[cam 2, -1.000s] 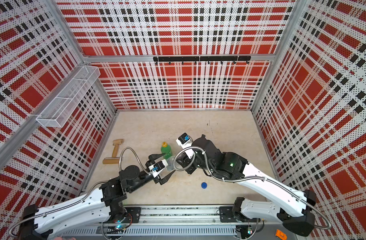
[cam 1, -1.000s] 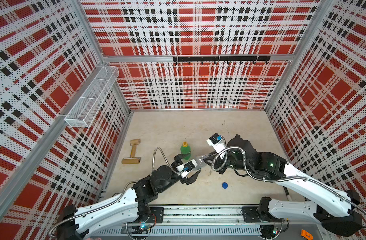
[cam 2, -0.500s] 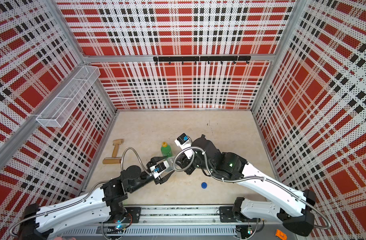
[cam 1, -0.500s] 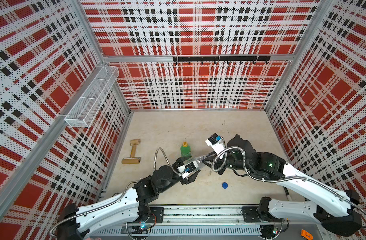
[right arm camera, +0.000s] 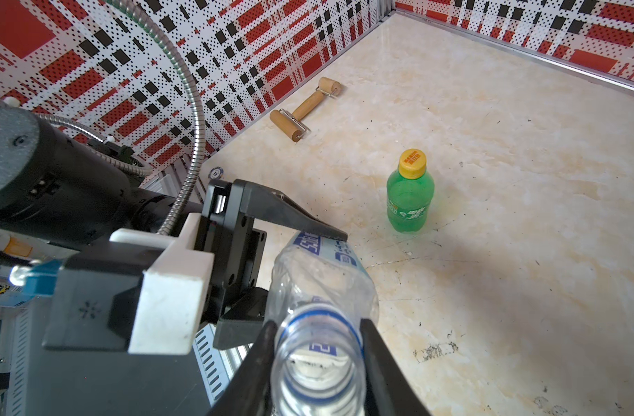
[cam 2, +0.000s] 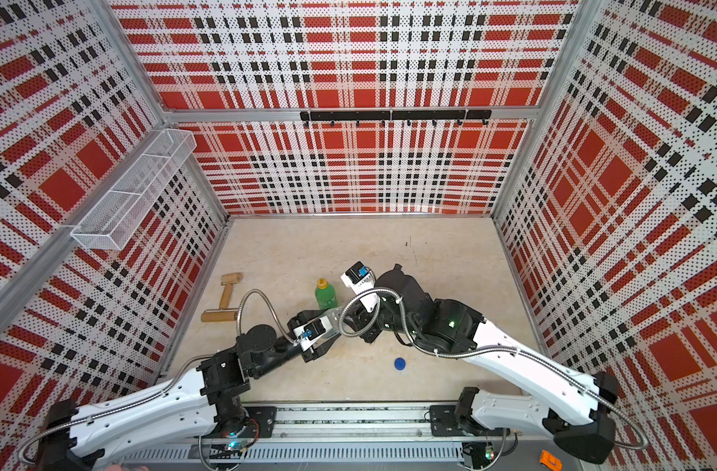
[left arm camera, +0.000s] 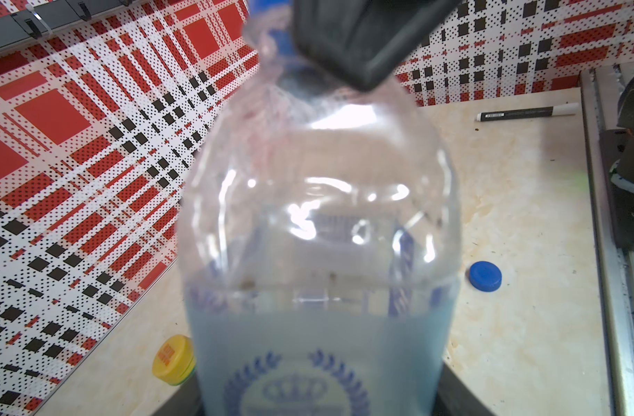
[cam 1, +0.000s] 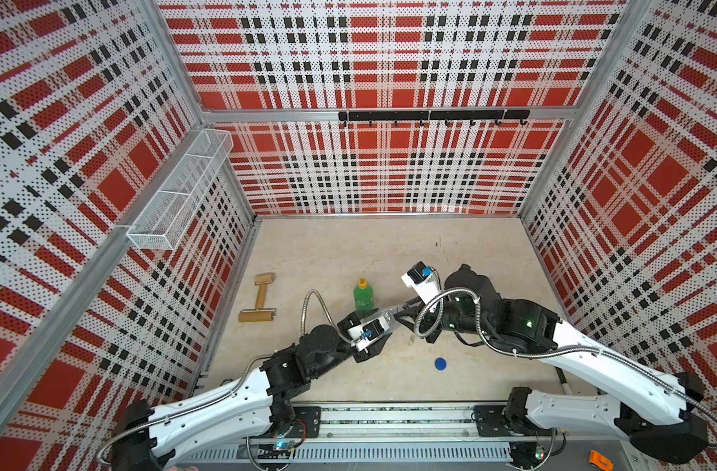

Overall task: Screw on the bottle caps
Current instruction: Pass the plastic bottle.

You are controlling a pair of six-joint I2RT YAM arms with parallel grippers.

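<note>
Just above the marbled floor [cam 1: 348, 253], a clear bottle [right arm camera: 319, 288] bridges both arms.
The right gripper [right arm camera: 317, 326] clamps its neck; the left gripper [right arm camera: 290, 279] straddles its body, grip unclear. A blue cap [cam 1: 440, 363] lies loose; plaid walls [cam 1: 389, 171] around.

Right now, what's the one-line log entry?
right gripper: shut on clear bottle neck | left gripper: straddling its body, grip unclear | blue cap: loose on table | green bottle: capped

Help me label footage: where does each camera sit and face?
Both top views: high above the arm bases, looking down; left arm, right arm show.
Left wrist: on left arm, facing the clear bottle; right claw's finger shows.
Right wrist: on right arm, facing the bottle's mouth; right claw, left claw show.
Shared: blue cap, top views and left wrist.
</note>
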